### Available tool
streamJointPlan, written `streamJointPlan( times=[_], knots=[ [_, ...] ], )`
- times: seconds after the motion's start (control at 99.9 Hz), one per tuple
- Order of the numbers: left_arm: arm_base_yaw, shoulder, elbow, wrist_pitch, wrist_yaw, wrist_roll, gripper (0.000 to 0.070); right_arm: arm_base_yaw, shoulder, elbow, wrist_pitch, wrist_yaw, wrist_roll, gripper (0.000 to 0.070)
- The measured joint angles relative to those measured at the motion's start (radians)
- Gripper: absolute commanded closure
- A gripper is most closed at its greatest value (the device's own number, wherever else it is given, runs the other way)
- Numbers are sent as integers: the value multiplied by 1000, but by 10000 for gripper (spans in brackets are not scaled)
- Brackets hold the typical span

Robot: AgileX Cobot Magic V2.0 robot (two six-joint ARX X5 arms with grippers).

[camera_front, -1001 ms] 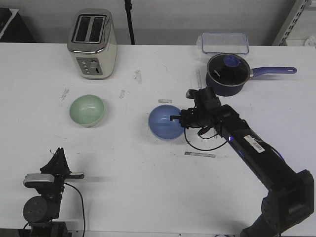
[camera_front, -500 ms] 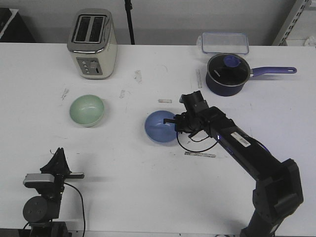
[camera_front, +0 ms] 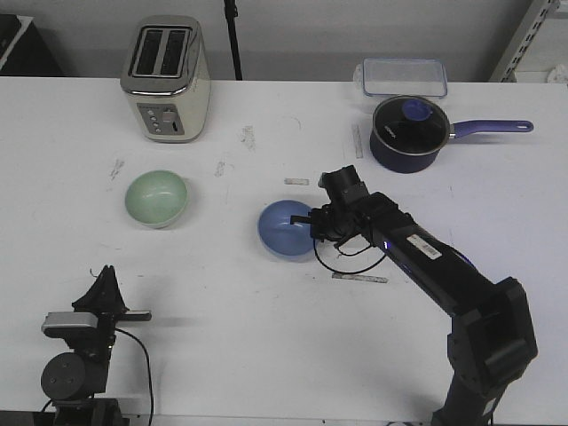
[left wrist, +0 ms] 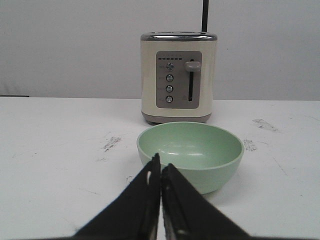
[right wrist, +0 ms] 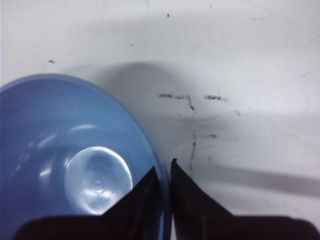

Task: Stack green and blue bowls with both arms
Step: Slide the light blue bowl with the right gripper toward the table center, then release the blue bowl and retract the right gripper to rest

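The pale green bowl (camera_front: pixel 156 197) sits upright on the white table at the left, empty. It also shows in the left wrist view (left wrist: pixel 192 150), just beyond the fingertips. My left gripper (camera_front: pixel 106 277) is low at the front left, shut and empty (left wrist: pixel 161 169), apart from the green bowl. The blue bowl (camera_front: pixel 282 229) is near the table's middle. My right gripper (camera_front: pixel 312 227) is shut on its right rim; in the right wrist view the gripper (right wrist: pixel 165 171) has one finger inside the blue bowl (right wrist: pixel 75 160) and one outside the rim.
A cream toaster (camera_front: pixel 167 78) stands at the back left, behind the green bowl (left wrist: pixel 179 77). A navy saucepan with a glass lid (camera_front: pixel 406 133) and a clear lidded box (camera_front: pixel 401 76) are at the back right. Tape strips mark the table.
My right gripper has carried the blue bowl a little to the left, toward the green bowl. The left arm and green bowl have not moved.
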Motion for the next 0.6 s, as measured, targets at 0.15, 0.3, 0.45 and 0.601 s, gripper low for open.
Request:
streamJointPlan(
  times=[0.15,0.3,0.45,0.601],
  knots=[
    [0,0,0,0,0,0,699,0,0,0,2,0,0,456],
    [0,0,0,0,0,0,699,0,-3,0,2,2,0,408],
    [0,0,0,0,0,0,699,0,-43,0,5,10,0,335],
    [0,0,0,0,0,0,699,0,-115,0,15,53,-3,336]
  ],
)
